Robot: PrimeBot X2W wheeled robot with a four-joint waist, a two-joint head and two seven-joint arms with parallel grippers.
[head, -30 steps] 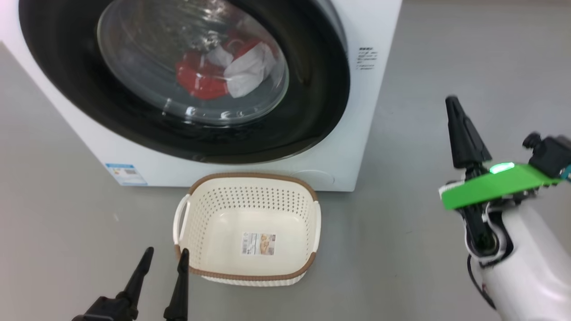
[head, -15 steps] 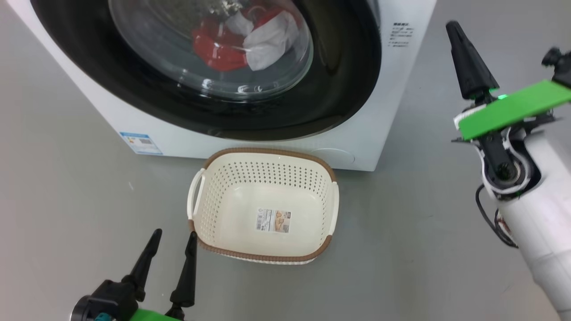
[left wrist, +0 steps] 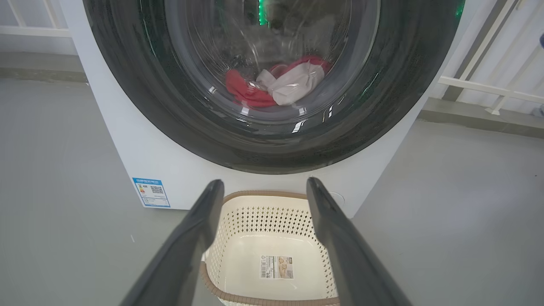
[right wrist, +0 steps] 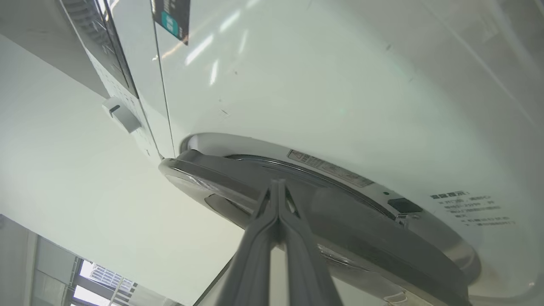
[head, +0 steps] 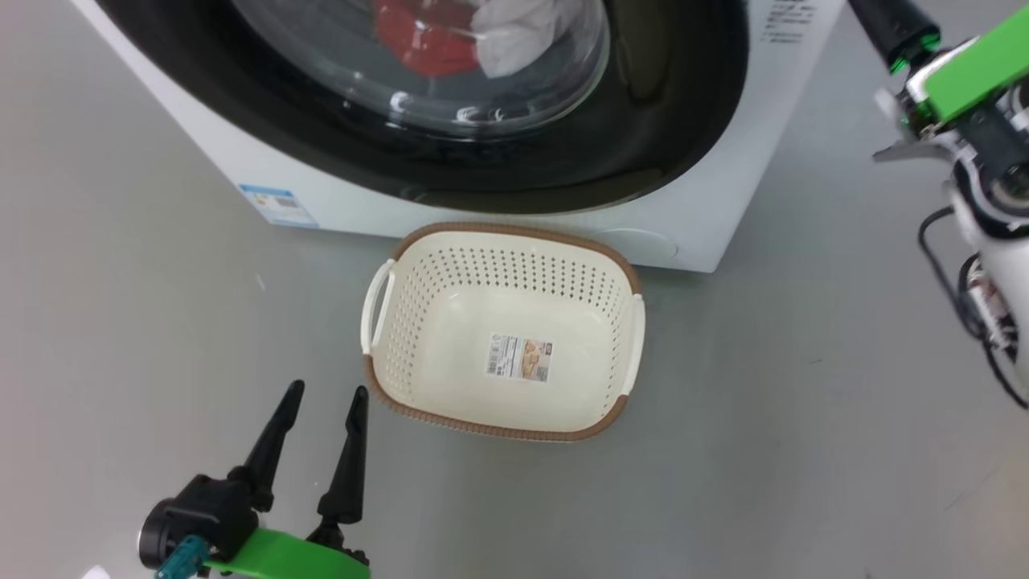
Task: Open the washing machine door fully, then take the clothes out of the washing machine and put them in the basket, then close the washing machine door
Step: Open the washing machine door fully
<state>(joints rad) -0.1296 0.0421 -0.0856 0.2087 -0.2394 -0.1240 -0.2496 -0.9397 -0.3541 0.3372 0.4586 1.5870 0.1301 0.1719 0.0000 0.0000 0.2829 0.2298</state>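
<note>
The washing machine (head: 338,201) stands at the top of the head view. The washing machine door (head: 683,104), with its glossy black rim, stands slightly ajar. Red and white clothes (head: 426,40) show through its glass, and in the left wrist view the clothes (left wrist: 250,89) lie low in the drum. The cream basket (head: 498,273) sits on the floor just before the machine and holds only a paper label. My left gripper (head: 328,390) hovers open to the basket's near left. My right gripper (right wrist: 278,183) is shut, its tips at the door's (right wrist: 340,238) side edge; contact is unclear.
Grey floor (head: 804,402) spreads around the basket on both sides. A small blue label (head: 277,205) marks the machine's lower left. In the left wrist view, a white railing (left wrist: 488,85) runs behind the machine on the right.
The head camera has tilted, so the whole picture has shifted. My right gripper has risen and gone forward beside the machine's right side. The left gripper has stayed open by the basket.
</note>
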